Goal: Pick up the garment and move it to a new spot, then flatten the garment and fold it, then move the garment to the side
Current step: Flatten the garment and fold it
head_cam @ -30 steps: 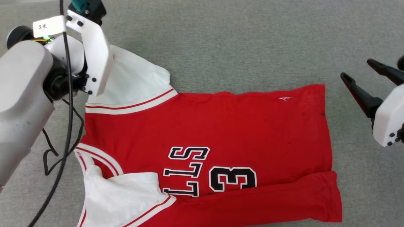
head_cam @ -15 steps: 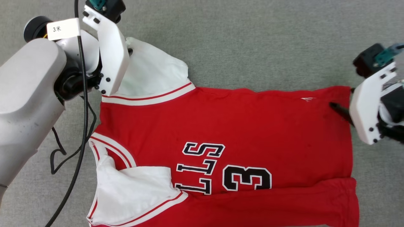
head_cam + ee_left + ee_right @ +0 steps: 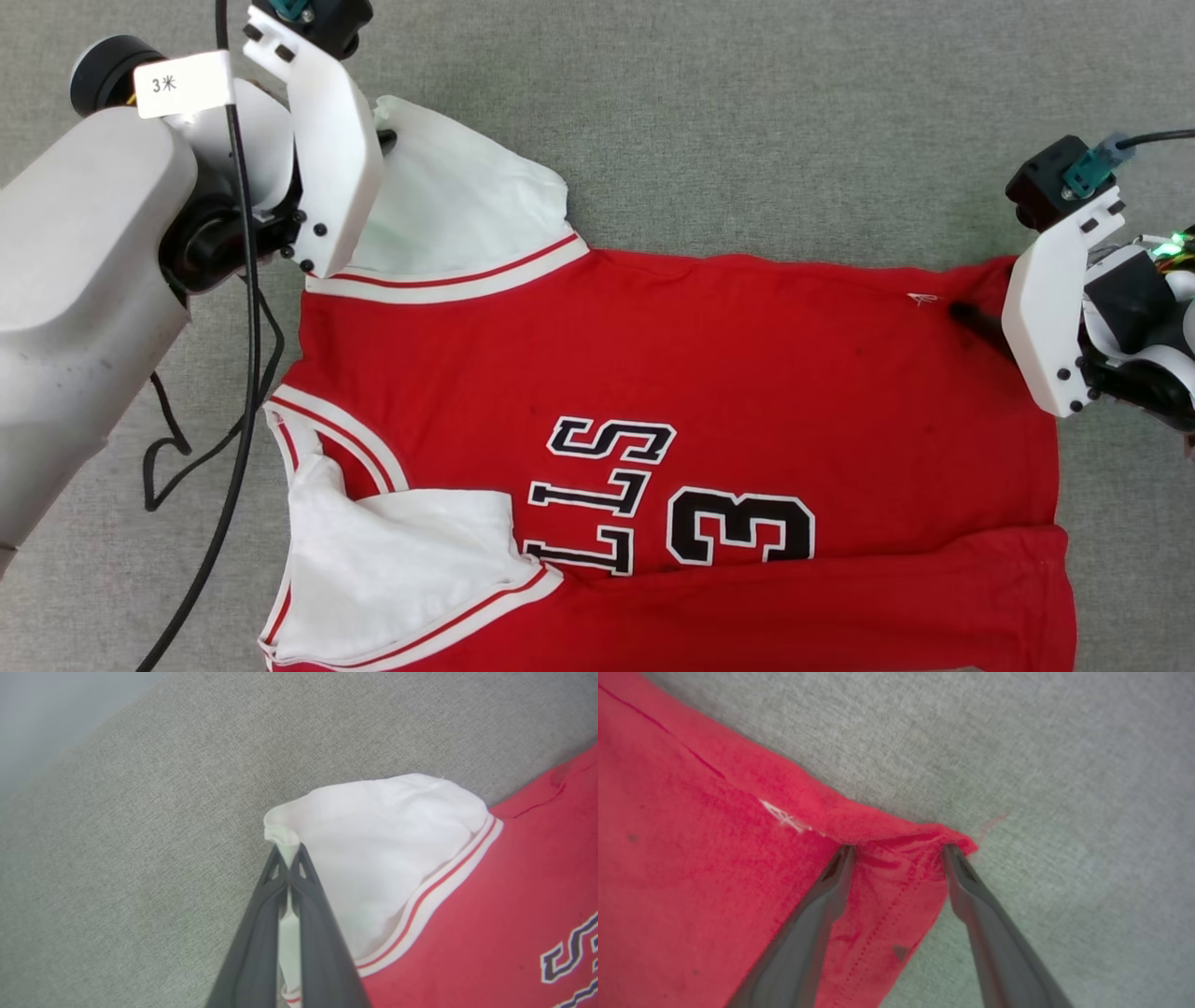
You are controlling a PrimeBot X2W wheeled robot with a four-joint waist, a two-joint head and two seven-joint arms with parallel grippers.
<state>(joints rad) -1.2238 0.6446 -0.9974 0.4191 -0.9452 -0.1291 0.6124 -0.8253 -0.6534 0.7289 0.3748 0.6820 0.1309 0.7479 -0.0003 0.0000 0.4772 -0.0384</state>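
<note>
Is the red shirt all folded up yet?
Only partly: the garment lies mostly spread, letters showing, with its near edge and one white sleeve folded over.

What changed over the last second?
Right gripper swung in from beside the shirt to its far hem corner, fingers open over it, not yet closed. Head camera shifted slightly. Unchanged: left gripper at the white sleeve, shut on it; shirt lies as before.

The fingers of our left hand are mostly hidden from us behind its white bracket, upper left; the garment runs off the bottom edge, and its folded sleeve covers some letters.
</note>
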